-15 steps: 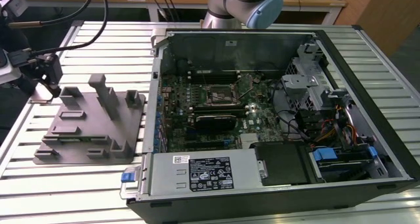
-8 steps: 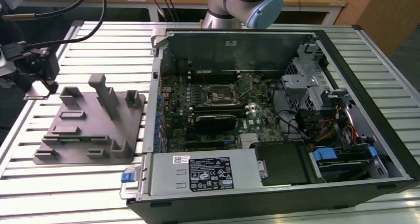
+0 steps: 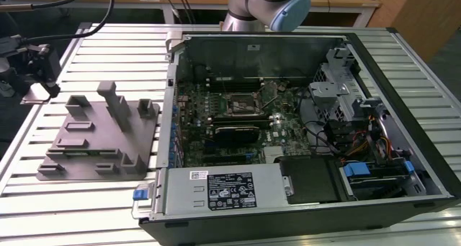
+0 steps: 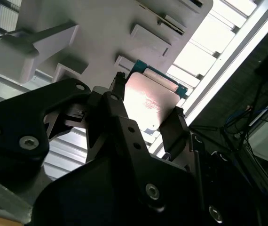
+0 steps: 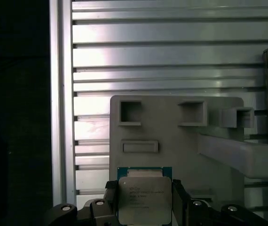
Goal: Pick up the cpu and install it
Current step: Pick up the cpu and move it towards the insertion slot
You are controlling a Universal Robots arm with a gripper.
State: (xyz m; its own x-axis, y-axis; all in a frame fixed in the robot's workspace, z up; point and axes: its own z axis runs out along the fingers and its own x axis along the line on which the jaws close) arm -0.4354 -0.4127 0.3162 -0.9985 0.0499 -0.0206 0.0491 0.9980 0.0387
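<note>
Our end effector (image 5: 144, 200) is closed on the small flat square cpu with a silver metal top and thin green rim (image 5: 144, 194). Its two black fingers (image 5: 111, 197) press opposite edges of the chip in both wrist views. We see the cpu held with its silver side toward the first wrist camera, over an edge of the large grey plastic tray with upright pegs (image 5: 171, 136). It does not touch the tray. In the exterior view the tray lies on the slatted aluminium desk (image 3: 86, 203) at the exterior view's left, just beside the open black computer case (image 3: 303, 224). The black square motherboard socket with a metal frame (image 3: 241, 103) sits inside the case, well apart from the tray.
</note>
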